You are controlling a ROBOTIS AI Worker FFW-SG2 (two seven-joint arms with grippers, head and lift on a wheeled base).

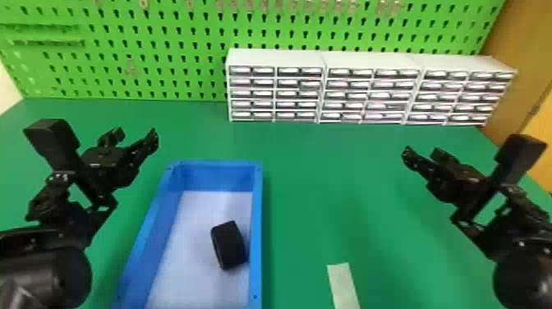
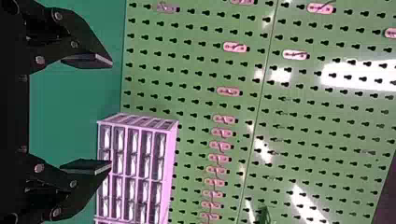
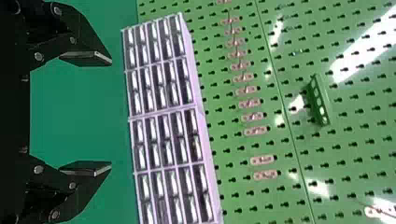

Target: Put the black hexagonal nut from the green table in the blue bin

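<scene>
Nearest, a pale strip (image 1: 344, 287) lies on the green table (image 1: 312, 230), off the right side of the blue bin (image 1: 257, 230). Inside that bin, on its light floor and just beside the right-hand wall, sits the black hexagonal nut (image 1: 228, 245); it seems to rest on one of its sides, though its outline is soft enough there that I can't swear to the six faces, or to whether it touches the wall. So the placing looks done, and the step in hand is, I judge, the finish: arms clear, nut let be. The left gripper (image 2: 111, 114) hangs over the table outside the bin's left wall, its fingers spread with nothing between them; the right gripper (image 3: 111, 113) hangs well off to the right, its fingers likewise released and apart. The next move calls for little: hold both arms away from the walls, or draw them back without dipping over the bin, and make no new grasp. Farther off, the white drawer units (image 1: 275, 57) stand before the green pegboard (image 1: 164, 36), neither needed for this job.
</scene>
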